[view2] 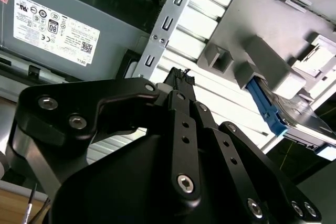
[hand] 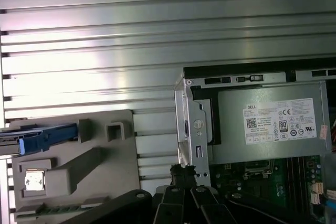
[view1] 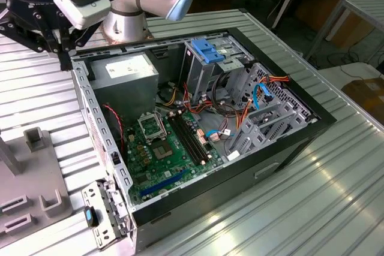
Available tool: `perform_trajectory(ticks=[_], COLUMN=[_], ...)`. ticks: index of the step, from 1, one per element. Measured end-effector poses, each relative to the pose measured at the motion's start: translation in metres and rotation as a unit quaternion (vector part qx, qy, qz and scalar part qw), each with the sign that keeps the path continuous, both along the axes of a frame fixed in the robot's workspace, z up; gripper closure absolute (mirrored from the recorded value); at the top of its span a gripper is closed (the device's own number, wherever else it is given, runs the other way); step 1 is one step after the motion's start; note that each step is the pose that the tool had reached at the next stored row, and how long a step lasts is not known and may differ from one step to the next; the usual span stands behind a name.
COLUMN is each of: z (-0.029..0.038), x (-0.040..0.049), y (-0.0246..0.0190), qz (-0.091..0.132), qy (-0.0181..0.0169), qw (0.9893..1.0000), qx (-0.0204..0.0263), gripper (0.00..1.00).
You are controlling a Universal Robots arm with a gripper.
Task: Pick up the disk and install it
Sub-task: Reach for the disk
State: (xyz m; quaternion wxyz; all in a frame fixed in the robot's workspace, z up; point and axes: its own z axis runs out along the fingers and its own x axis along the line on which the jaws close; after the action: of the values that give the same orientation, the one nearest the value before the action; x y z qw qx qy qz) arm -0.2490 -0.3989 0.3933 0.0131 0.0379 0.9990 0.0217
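**Gripper (view2: 178,80) at the case corner; disk not yet picked up.**
Jaws closed together with nothing between them. In the exterior view the gripper hangs at about 10 o'clock, above the open computer case's (view1: 90,106) corner by the power supply (hand: 268,124). In both wrist views the disk (hand: 42,139), blue-railed, lies in the grey fixture (hand: 73,177) on the ribbed table (hand: 157,35). It is outside the case and well apart from the fingertips. The exterior view has that fixture at about 8 o'clock.
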Motion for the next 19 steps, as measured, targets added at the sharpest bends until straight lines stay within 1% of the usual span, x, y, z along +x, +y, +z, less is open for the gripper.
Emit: perform_trajectory(ticks=[1,2,3,9,11,13,15,16,19], z=[0.0000,0.0000,0.0000,0.0000,0.0000,0.0000,0.0000,0.0000,0.0000], x=[-0.0022,-0.0074,-0.0102,-0.0236,-0.0327,-0.0389,-0.0490,-0.0512,-0.0513], y=[0.0000,0.0000,0.0000,0.0000,0.0000,0.0000,0.0000,0.0000,0.0000], qz=[0.000,0.000,0.000,0.000,0.000,0.000,0.000,0.000,0.000], qy=[0.0000,0.0000,0.0000,0.0000,0.0000,0.0000,0.0000,0.0000,0.0000], qw=[1.0000,1.0000,1.0000,1.0000,1.0000,1.0000,1.0000,1.0000,1.0000], qx=[0.0000,0.0000,0.0000,0.0000,0.0000,0.0000,0.0000,0.0000,0.0000], gripper=[0.89,0.89,0.89,0.89,0.89,0.89,0.89,0.89,0.89])
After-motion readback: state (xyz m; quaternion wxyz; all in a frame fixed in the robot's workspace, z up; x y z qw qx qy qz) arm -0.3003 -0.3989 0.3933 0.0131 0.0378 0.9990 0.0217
